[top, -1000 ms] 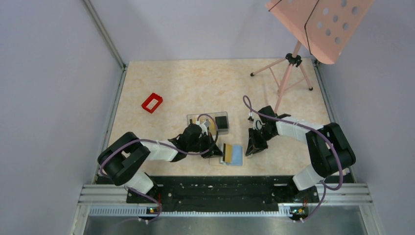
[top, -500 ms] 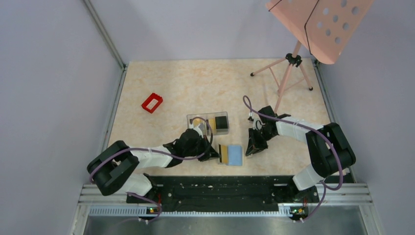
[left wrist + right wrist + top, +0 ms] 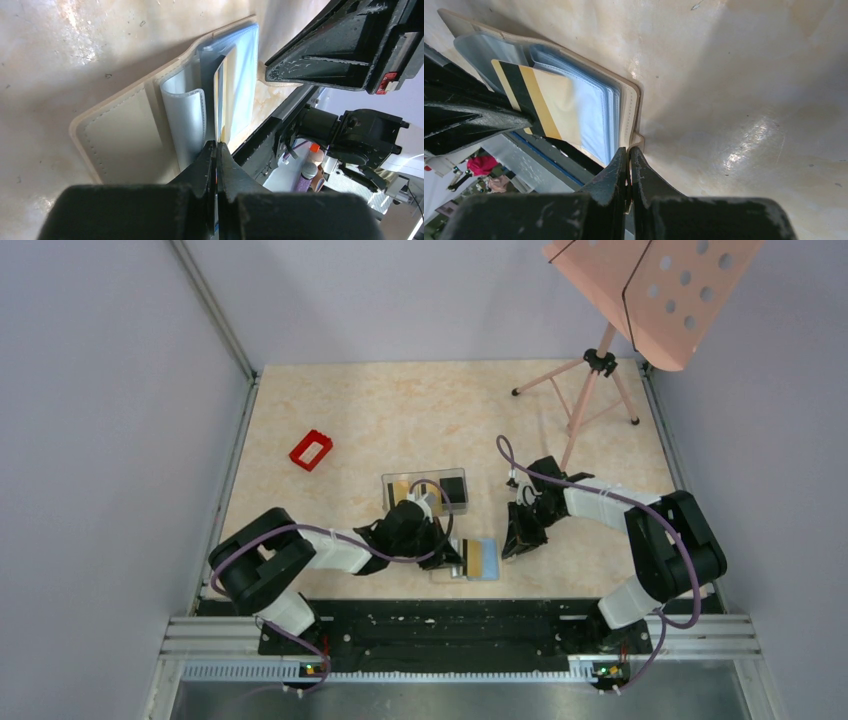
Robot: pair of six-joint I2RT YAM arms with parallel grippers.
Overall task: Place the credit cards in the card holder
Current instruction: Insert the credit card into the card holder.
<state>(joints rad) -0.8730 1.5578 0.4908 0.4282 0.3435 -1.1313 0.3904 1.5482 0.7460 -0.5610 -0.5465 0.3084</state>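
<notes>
Step in hand: card insertion. Left gripper [image 3: 217, 145] pinched shut on yellow-gold, black-striped plastic credit card [image 3: 220, 95], leading edge among light-blue sleeves [image 3: 185, 115] of open beige-tan bifold card holder [image 3: 120, 130], flat on table [image 3: 60, 60] between grippers. Right gripper [image 3: 628, 150] closed, tips at holder's snap tab [image 3: 639, 140], likely steadying. Next: push card fully in, release.

Card holder [image 3: 484, 558] half hidden under left end effector [image 3: 453, 560]; music stand [image 3: 660, 295] cropped.

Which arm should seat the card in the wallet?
Left. The left hand is shut on the yellow-gold plastic card, whose edge sits among the open tan wallet's light blue sleeves; the right hand is shut at the wallet's tab.
</notes>
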